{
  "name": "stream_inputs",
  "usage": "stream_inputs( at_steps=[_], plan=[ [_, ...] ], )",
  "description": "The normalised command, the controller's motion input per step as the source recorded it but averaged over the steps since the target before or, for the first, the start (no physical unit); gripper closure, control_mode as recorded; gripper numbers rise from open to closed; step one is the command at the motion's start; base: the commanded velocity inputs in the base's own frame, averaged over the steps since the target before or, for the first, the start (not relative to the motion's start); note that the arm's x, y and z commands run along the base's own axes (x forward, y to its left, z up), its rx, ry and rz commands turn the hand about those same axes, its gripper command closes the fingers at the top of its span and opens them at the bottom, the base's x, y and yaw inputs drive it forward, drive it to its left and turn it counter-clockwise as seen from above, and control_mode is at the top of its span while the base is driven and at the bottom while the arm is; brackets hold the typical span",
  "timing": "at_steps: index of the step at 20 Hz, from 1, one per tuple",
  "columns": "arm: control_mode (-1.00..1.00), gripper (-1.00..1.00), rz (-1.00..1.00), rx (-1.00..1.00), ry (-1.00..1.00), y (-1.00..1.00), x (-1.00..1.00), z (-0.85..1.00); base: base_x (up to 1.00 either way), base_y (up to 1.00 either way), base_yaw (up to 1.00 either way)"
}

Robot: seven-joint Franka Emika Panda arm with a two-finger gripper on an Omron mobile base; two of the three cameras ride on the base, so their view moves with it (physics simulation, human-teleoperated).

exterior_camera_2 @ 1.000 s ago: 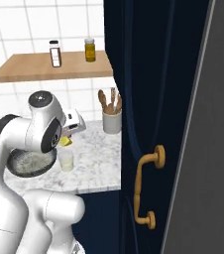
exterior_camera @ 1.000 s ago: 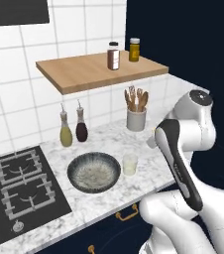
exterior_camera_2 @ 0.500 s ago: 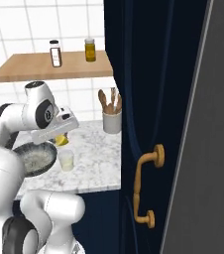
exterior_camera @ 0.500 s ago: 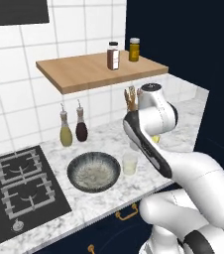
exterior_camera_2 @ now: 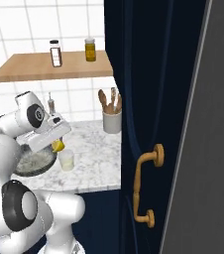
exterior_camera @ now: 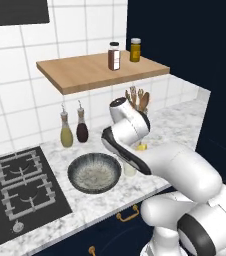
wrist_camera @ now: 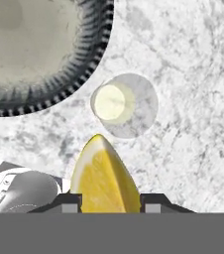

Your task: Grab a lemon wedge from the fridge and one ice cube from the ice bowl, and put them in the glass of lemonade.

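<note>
My gripper [wrist_camera: 109,201] is shut on the lemon wedge [wrist_camera: 105,173], a bright yellow piece that sticks out between the two fingertips. Straight ahead of the wedge in the hand view is the glass of lemonade [wrist_camera: 124,105], seen from above with pale yellow liquid. The ice bowl [wrist_camera: 91,59] lies beside it, dark-rimmed with a whitish speckled inside. In the right base view the gripper [exterior_camera_2: 57,144] hangs with the wedge [exterior_camera_2: 58,145] just above and left of the glass [exterior_camera_2: 66,159]. In the left base view the wedge [exterior_camera: 142,147] shows behind the arm, to the right of the bowl [exterior_camera: 94,172].
A grey cup of wooden utensils [exterior_camera_2: 112,119] stands at the back of the marble counter. Two bottles [exterior_camera: 66,131] stand by the wall under a wooden shelf [exterior_camera: 100,70]. A stove [exterior_camera: 20,185] lies to the left. A navy cabinet with a gold handle [exterior_camera_2: 146,186] rises on the right.
The arm has swung from the right over the counter to the left, carrying the lemon wedge to a spot just above and beside the glass.
</note>
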Motion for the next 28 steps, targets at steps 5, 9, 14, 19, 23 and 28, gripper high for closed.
stream_inputs(
  at_steps=[5, 9, 14, 19, 23, 28],
  plan=[
    [-1.0, 1.0, 0.03, 0.27, -0.23, -0.12, 0.16, -0.02, 0.0, 0.0, 0.0],
    [-1.0, 1.0, 0.0, 0.34, -0.18, 0.0, 0.49, -0.04, 0.0, 0.0, 0.0],
    [-1.0, 1.0, 0.0, 0.33, -0.1, 0.02, 0.74, -0.25, 0.0, 0.0, 0.0],
    [-1.0, 1.0, 0.0, 0.33, -0.05, 0.03, 0.37, -0.3, 0.0, 0.0, 0.0],
    [-1.0, 1.0, 0.0, 0.35, 0.04, 0.03, 0.0, -0.46, 0.0, 0.0, 0.0],
    [-1.0, 1.0, 0.0, 0.26, 0.02, 0.2, 0.01, -0.36, 0.0, 0.0, 0.0]
  ],
)
